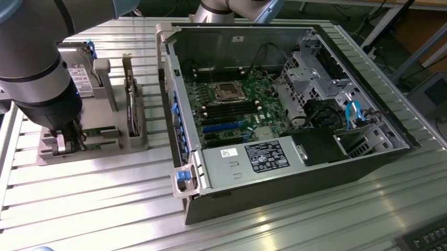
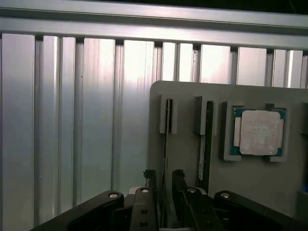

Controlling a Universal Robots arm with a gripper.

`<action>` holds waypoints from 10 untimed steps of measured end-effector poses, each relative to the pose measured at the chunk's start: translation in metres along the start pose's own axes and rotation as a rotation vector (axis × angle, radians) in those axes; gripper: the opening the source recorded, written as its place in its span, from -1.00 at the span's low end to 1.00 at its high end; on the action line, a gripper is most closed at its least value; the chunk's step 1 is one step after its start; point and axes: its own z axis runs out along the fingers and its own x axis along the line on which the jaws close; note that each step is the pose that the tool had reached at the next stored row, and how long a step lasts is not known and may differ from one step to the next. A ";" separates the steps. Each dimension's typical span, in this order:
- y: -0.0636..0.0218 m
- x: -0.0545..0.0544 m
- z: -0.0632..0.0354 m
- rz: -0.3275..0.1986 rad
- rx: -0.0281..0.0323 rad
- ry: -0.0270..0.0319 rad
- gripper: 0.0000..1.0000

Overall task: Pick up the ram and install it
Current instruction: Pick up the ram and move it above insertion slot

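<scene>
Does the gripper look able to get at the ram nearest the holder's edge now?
Probably yes. The gripper is open and sits over that ram, one finger on each side of its edge, with nothing else between. The other ram and the processor stand apart in their own places on the holder.

The exterior view looks steeply down across the desk [image 1: 84, 198], with the open computer case [image 1: 237, 39] at centre and the grey parts holder [image 1: 112, 144] at left. The wrist view looks close past the fingers [image 2: 150, 187] onto that same parts holder [image 2: 250, 178].
</scene>
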 end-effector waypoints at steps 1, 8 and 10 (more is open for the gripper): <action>0.0000 0.000 0.0000 0.000 0.0000 0.0001 -0.45; 0.0000 0.000 0.0000 0.000 0.0003 -0.0061 -0.45; 0.0000 0.000 0.0000 0.000 0.0003 -0.0061 -0.45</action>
